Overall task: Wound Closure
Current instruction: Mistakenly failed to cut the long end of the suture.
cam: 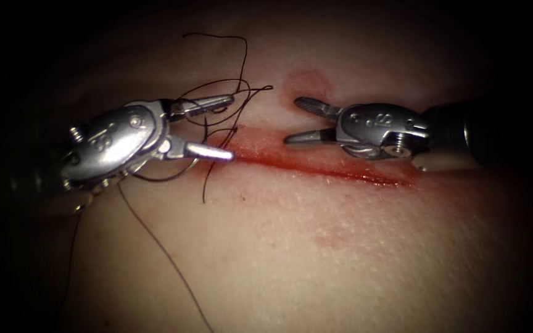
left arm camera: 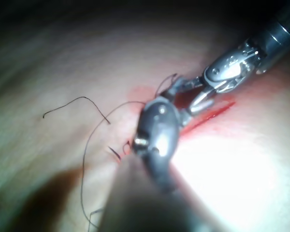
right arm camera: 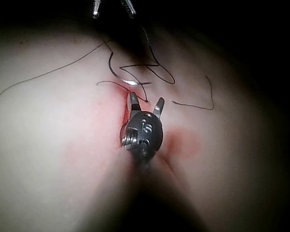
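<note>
— Checking what each tool has: the left end effector [cam: 232, 126] stands wide open at the left end of the cut [cam: 340, 169]. Loops of thread [cam: 242, 68] lie across both its jaws, but nothing is clamped.

— And the right one?

— The right end effector [cam: 291, 120] is open too and holds nothing. It sits just above the cut, its tips facing the left tool's with a gap between them. The right wrist view agrees, with the jaws [right arm camera: 146, 99] spread and bare over the red fluid [cam: 266, 151].

— Where's the needle?

— I can't pick it out for certain. In the right wrist view a bright curved glint [right arm camera: 128, 82] sits in the thread tangle at the cut's end. That may be it, lying on the tissue [cam: 316, 246], but I can't tell whether it is in the tissue.

— So what matters most here?

— My judgement: the tangle is the hazard. Several loops cross at the left jaws, and one long strand trails down over the tissue to the left. Closing on the wrong strand could snag or fray it, so any grasp should single out one strand and stay clear of the wound edge.
</note>
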Controlling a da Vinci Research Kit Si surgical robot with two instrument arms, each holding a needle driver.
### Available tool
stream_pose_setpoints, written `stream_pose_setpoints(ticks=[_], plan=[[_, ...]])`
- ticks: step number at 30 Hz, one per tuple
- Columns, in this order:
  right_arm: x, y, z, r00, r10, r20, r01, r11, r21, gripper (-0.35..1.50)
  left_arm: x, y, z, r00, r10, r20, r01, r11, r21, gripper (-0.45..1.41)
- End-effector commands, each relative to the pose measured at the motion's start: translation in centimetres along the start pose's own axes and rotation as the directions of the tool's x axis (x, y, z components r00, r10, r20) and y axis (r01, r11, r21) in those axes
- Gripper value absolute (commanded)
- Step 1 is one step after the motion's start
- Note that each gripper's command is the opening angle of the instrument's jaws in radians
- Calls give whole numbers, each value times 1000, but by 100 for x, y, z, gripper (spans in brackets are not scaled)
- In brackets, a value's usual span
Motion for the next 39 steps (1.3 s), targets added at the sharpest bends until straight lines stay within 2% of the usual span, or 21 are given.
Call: stream_pose_setpoints(ticks=[1, 8, 12, 20, 39], plan=[[-8, -6, 2, 1000, -2, -1, 2, 1000, 8, 148, -5, -4, 0, 1000, 1, -5, -1, 1000, -10, 56], [-7, -12, -17, 1000, -14, -10, 14, 999, 41, 148, -20, -5, -18, 1000, 21, 6, -20, 999, -48, 55], [-7, -15, -29, 996, -81, -34, 83, 993, 78, 148, -34, -7, -23, 999, 32, 17, -30, 998, -63, 55], [-5, -17, -33, 992, -125, -35, 128, 987, 99, 143, -41, 1, -18, 999, 43, 31, -39, 993, -108, 56], [-9, -14, -34, 992, -128, -17, 129, 988, 91, 140, -45, -1, -20, 998, 46, 39, -41, 992, -120, 56]])
